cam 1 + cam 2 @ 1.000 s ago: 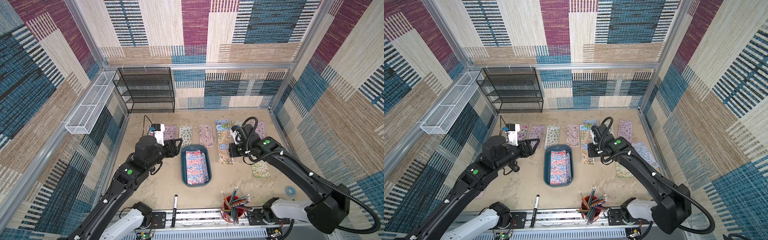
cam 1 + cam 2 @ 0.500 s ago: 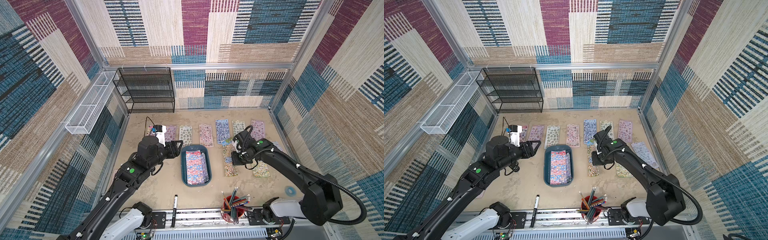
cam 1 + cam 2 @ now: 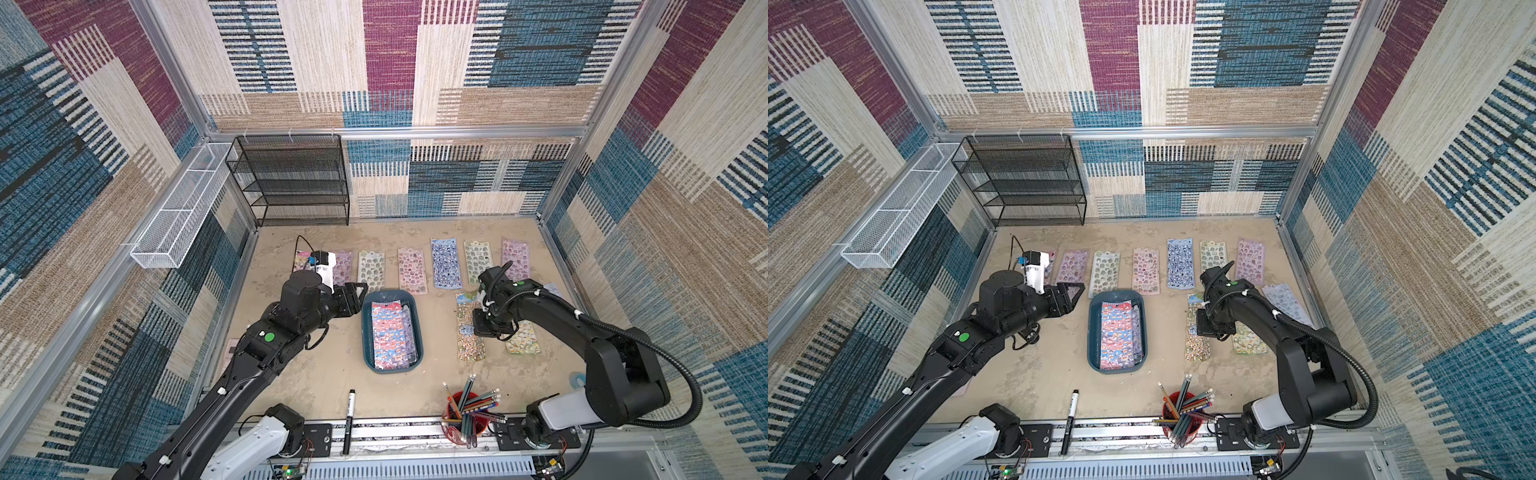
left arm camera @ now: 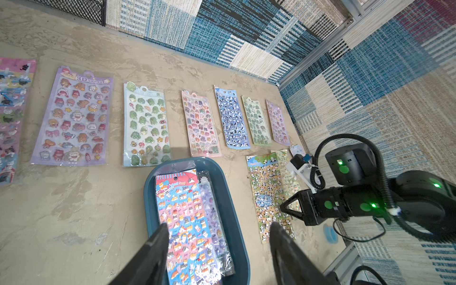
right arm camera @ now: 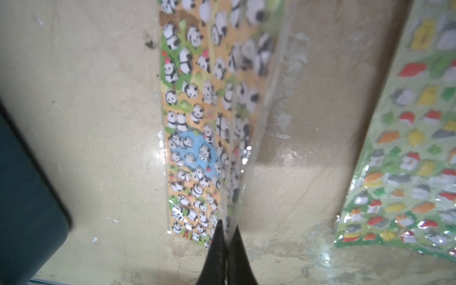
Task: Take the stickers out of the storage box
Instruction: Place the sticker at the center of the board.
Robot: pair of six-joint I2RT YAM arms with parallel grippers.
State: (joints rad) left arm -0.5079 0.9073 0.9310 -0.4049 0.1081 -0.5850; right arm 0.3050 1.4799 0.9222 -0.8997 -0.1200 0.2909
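While stickers (image 3: 388, 332) lie stacked flat in the blue storage box (image 3: 366, 340) at mid-table, the right gripper (image 5: 226, 230) is clamped tight on the long edge of a panda sheet (image 3: 468, 347) just right of the box, that edge lifted off the table (image 3: 316, 374). Left gripper (image 4: 218, 224) hangs by the box's far left corner, jaws spread wide, holding nothing; bare table runs along the box's left side and near end, out to a pen (image 3: 350, 411) and pencil cup (image 3: 465, 415).

Bright even light; soft shadows; glare on stickers (image 5: 407, 172); right wrist view blurred.
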